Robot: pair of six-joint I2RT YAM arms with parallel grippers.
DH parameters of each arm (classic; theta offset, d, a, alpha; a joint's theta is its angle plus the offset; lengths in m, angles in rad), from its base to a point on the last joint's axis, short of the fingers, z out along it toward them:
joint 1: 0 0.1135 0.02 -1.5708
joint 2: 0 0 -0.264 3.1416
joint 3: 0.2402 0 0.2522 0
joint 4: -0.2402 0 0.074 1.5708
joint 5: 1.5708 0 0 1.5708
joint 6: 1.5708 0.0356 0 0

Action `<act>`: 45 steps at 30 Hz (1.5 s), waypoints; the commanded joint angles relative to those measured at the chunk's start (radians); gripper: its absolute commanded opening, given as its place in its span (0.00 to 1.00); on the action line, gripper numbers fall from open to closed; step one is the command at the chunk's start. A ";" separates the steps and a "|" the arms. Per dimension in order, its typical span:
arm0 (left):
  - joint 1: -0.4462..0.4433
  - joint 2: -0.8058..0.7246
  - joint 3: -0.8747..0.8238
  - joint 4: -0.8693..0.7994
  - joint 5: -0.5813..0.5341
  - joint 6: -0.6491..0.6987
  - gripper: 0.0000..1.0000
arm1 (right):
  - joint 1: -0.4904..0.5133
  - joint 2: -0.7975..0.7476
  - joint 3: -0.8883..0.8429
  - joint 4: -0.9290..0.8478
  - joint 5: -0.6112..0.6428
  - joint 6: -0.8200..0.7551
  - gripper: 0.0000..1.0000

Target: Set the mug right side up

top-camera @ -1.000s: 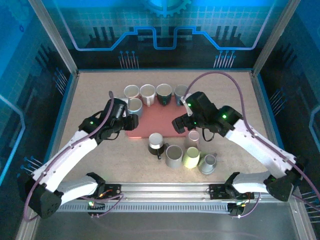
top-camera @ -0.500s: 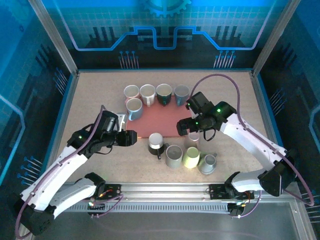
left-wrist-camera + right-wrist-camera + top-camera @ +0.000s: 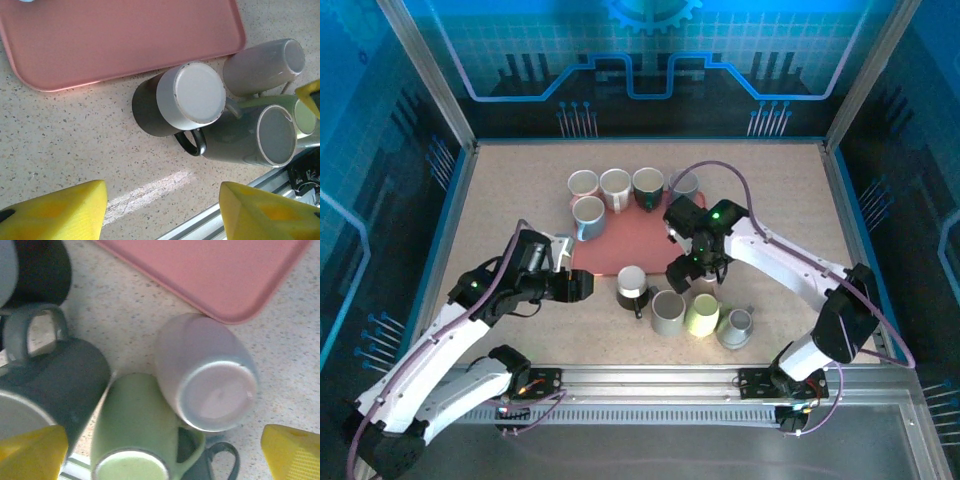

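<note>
- The job is at its start: the pale pink mug (image 3: pixel 205 375) stands bottom-up on the table (image 3: pixel 60 135). It is just off the corner of the pink tray (image 3: pixel 125 35), at about 5 o'clock from the tray's middle.
- The right pincer (image 3: pixel 164 452) hangs over this mug. Its two yellow tips are spread as wide as they go. Nothing is between them, and they touch nothing.
- I think the step in hand is reaching for the mug, not turning it yet.
- Next, the pincer likely has to come down, close on the mug's round side, lift it, flip it over and set it down on its bottom.
- That looks tricky. A green mug (image 3: pixel 135 425) leans right against the pink one at 7 o'clock, so there is little room for a tip on that side.
- The left pincer (image 3: pixel 162 210) is partly spread and holds nothing. It hovers well above the table, with a dark mug (image 3: pixel 165 107), also bottom-up, at its 3 o'clock.
</note>
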 commanded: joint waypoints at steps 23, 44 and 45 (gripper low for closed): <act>-0.017 -0.032 -0.032 0.040 0.032 0.008 0.63 | -0.169 0.211 -0.052 0.120 -0.101 0.029 0.99; -0.017 -0.007 -0.029 0.038 0.021 0.009 0.63 | -0.420 -0.019 -0.183 0.249 -0.264 0.301 0.53; -0.017 -0.006 -0.030 0.037 0.019 0.007 0.63 | -0.429 -0.057 -0.182 0.258 -0.275 0.326 0.52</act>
